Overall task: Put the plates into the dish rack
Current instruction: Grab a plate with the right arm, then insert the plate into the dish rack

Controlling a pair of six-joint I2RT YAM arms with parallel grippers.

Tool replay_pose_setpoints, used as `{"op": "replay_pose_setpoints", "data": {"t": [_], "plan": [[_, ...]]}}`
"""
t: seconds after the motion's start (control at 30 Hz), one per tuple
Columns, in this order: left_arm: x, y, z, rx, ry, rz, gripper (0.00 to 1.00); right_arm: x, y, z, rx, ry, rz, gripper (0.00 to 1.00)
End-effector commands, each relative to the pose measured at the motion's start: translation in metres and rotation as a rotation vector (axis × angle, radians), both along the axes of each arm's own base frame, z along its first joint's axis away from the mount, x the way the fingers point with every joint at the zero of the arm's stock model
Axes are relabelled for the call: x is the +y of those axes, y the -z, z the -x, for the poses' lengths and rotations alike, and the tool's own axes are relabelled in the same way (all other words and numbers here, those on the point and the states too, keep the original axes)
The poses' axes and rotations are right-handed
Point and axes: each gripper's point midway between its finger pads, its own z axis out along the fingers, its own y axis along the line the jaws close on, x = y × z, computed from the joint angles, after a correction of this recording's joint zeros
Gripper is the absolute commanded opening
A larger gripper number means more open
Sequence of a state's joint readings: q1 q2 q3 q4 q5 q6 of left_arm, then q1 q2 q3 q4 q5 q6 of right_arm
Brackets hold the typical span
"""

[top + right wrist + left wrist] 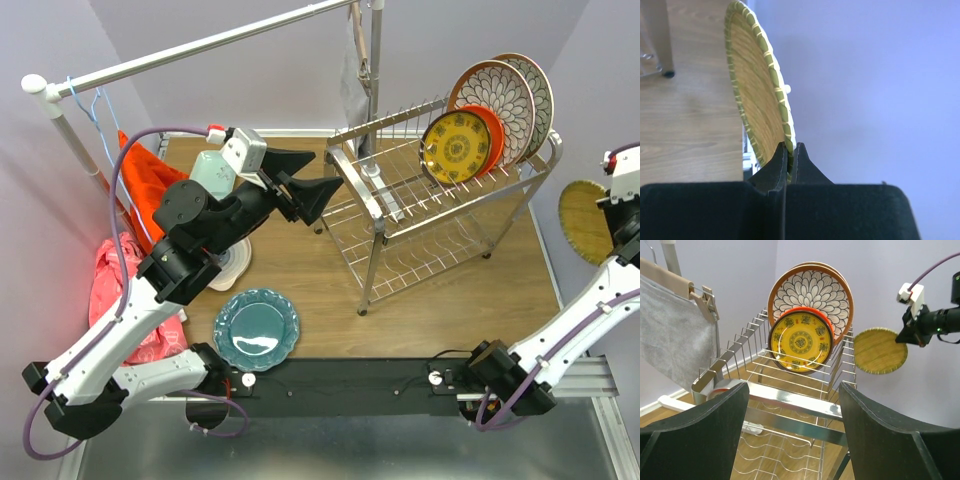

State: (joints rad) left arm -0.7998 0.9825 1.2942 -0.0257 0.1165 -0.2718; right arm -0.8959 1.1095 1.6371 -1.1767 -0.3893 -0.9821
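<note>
Wooden bench (300, 270), lilac walls. Right claw (790, 150) pinches woven plate (757, 95) by rim: likely light, stiff, rough, grippy. Left claw (792, 387) spread, empty, facing rack (372, 262).

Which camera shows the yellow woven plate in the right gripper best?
Left wrist: it shows nearly the whole round face of the yellow woven plate. Right wrist sees it close but edge-on, pinched by the right gripper. Top external shows only part of it, at the frame's right side.
</note>
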Motion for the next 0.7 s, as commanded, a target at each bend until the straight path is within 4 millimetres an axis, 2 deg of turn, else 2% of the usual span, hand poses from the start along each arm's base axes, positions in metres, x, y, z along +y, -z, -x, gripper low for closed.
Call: {"op": "replay_pose_setpoints", "data": {"t": [0.0, 0.07, 0.1, 0.2, 0.23, 0.33, 0.37, 0.43, 0.47, 0.53, 0.6, 0.67], "plan": [[0.008, -0.026, 0.012, -0.092, 0.014, 0.019, 0.81, -0.001, -0.06, 0.006, -0.131, 0.075, 0.09, 0.0], [0.008, -0.028, 0.012, -0.099, 0.015, 0.015, 0.81, -0.001, -0.079, 0.007, -0.165, 0.089, 0.119, 0.01], [0.009, -0.028, 0.013, -0.099, 0.017, 0.015, 0.81, 0.002, -0.1, 0.01, -0.209, 0.096, 0.151, 0.01], [0.01, -0.03, 0.014, -0.112, 0.016, 0.013, 0.81, 0.006, -0.126, 0.009, -0.27, 0.095, 0.172, 0.01], [0.009, -0.03, 0.013, -0.111, 0.014, 0.01, 0.81, 0.011, -0.144, 0.011, -0.311, 0.09, 0.2, 0.01], [0.008, -0.03, 0.014, -0.116, 0.02, 0.006, 0.81, 0.016, -0.165, 0.006, -0.376, 0.074, 0.189, 0.0], [0.007, -0.029, 0.014, -0.117, 0.023, 0.004, 0.81, 0.021, -0.179, 0.004, -0.413, 0.055, 0.199, 0.01], [0.007, -0.028, 0.013, -0.118, 0.024, 0.003, 0.81, 0.026, -0.191, 0.002, -0.454, 0.039, 0.191, 0.01], [0.006, -0.026, 0.014, -0.114, 0.028, 0.0, 0.81, 0.032, -0.203, 0.002, -0.486, 0.02, 0.207, 0.01], [0.008, -0.026, 0.015, -0.116, 0.027, 0.006, 0.81, 0.034, -0.212, -0.001, -0.522, 0.012, 0.198, 0.01], [0.008, -0.022, 0.014, -0.105, 0.022, 0.003, 0.81, 0.041, -0.227, -0.003, -0.583, -0.015, 0.206, 0.01], [0.009, -0.026, 0.014, -0.119, 0.021, 0.019, 0.81, 0.05, -0.243, -0.006, -0.644, -0.059, 0.215, 0.01]]}}
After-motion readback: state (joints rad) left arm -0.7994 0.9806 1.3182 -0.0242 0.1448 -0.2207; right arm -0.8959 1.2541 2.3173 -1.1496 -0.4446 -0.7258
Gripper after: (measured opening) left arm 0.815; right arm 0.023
